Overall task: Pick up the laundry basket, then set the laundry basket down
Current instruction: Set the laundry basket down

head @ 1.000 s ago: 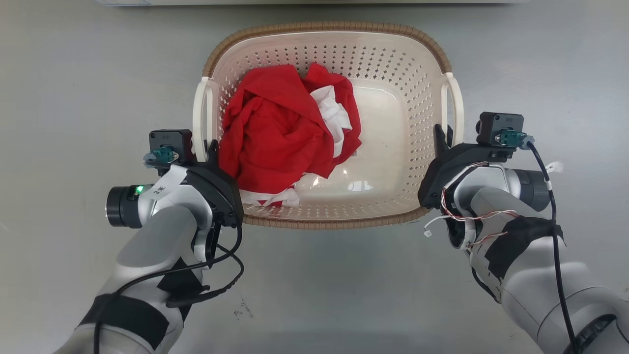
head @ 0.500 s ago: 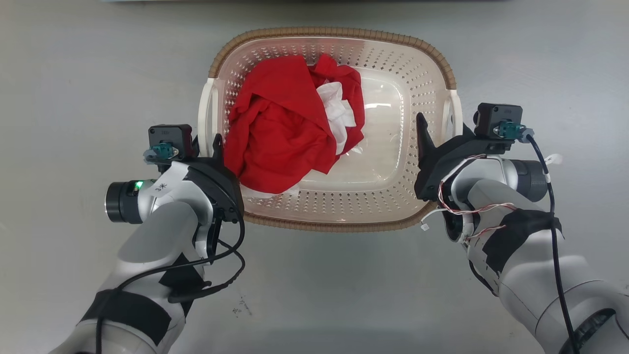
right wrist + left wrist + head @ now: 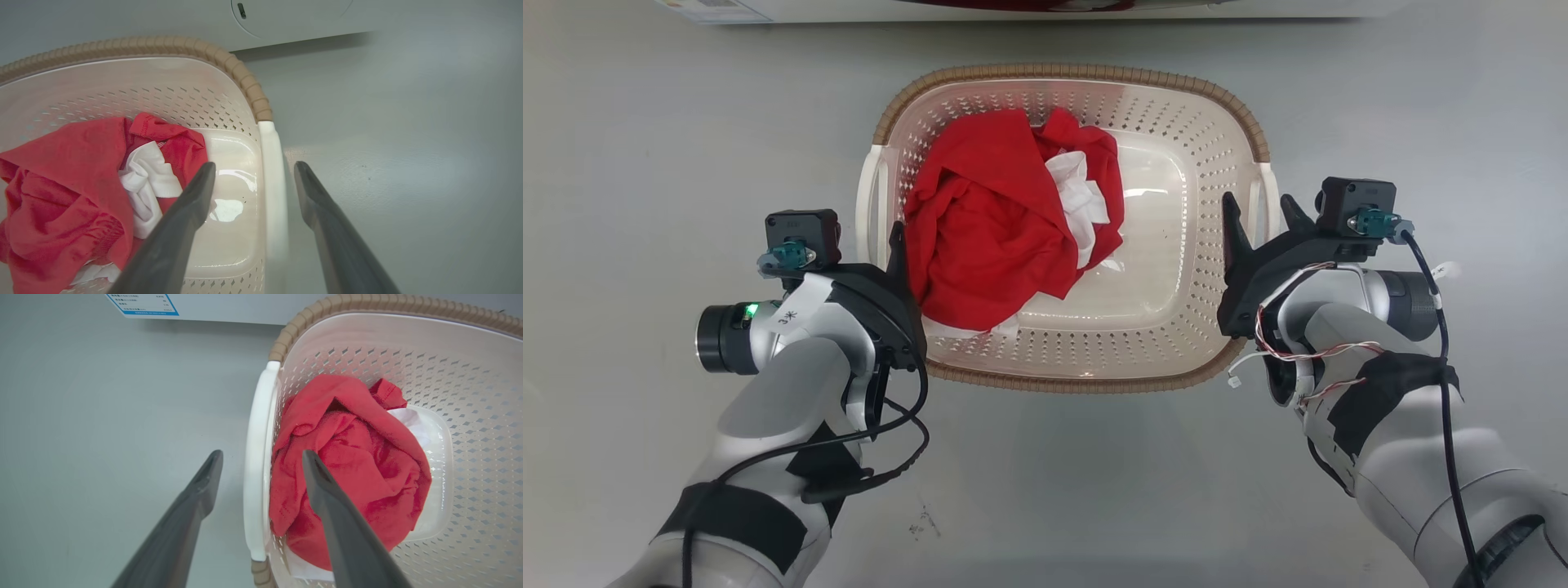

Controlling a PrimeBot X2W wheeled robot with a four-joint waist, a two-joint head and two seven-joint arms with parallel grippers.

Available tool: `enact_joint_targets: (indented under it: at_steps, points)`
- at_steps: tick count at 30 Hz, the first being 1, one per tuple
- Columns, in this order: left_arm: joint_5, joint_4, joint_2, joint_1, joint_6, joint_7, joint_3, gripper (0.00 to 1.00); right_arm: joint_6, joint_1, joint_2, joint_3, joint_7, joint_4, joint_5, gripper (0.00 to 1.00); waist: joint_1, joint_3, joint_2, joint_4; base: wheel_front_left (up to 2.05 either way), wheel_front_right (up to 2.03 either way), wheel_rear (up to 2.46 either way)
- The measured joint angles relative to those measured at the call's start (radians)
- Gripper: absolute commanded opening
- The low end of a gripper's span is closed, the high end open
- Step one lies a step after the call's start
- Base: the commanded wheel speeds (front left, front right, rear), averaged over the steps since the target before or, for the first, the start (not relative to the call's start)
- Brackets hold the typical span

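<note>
Pale grey forearms, two of them, rise from the bottom of the head view, each wrapped in black tape and trailing cables. The left gripper (image 3: 874,245) straddles the left handle (image 3: 870,204) of the laundry basket (image 3: 1078,72). Only one of its two dark fingers shows clearly there; the other is mostly hidden behind the wrist camera. In the left wrist view the left gripper (image 3: 261,455) stands wide, one finger outside the white handle (image 3: 257,477) and one inside over the laundry, neither pressing the plastic. The right gripper (image 3: 1258,204) sits the same way across the right handle (image 3: 1270,200). In its own view the right gripper (image 3: 254,166) is spread, with the handle (image 3: 271,183) between the fingers and a gap on each side; the handle's lower end is blurred.

The one basket stands on the grey floor (image 3: 645,122) between the two grippers. It holds one crumpled red garment (image 3: 988,229) bunched toward its left side, and some white cloth (image 3: 1078,196) tucked partly beneath; how many white pieces there are cannot be told. The right half of its floor lies bare.

Beyond the basket, a white appliance (image 3: 1013,8) is cut off by the top edge. Its blue-bordered label (image 3: 143,304) is too small to read.
</note>
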State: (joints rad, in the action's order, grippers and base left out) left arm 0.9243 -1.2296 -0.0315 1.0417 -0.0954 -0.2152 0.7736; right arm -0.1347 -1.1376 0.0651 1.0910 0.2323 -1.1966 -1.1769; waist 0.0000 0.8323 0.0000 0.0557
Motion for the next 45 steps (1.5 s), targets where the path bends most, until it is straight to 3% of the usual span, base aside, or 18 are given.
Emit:
enact_joint_targets:
  at_steps: [8,25,45]
  points:
    - [0.006,-0.006,0.000,-0.007,0.016,-0.017,-0.009,1.00,0.000,0.007,0.000,-0.001,0.008,-0.007,0.000,1.00,0.0000,-0.055,0.0000,-0.005,0.00,0.00,0.00]
    - [0.010,-0.002,0.000,-0.113,0.044,-0.034,-0.026,1.00,0.040,0.088,-0.001,-0.015,0.017,-0.011,0.017,1.00,-0.0001,-0.238,-0.0001,-0.024,0.00,0.00,0.00]
    - [-0.057,0.162,-0.046,-0.389,0.041,-0.034,-0.094,1.00,0.046,0.311,0.025,-0.131,0.017,0.084,0.068,1.00,-0.0002,-0.511,-0.0001,-0.040,0.00,0.00,0.00]
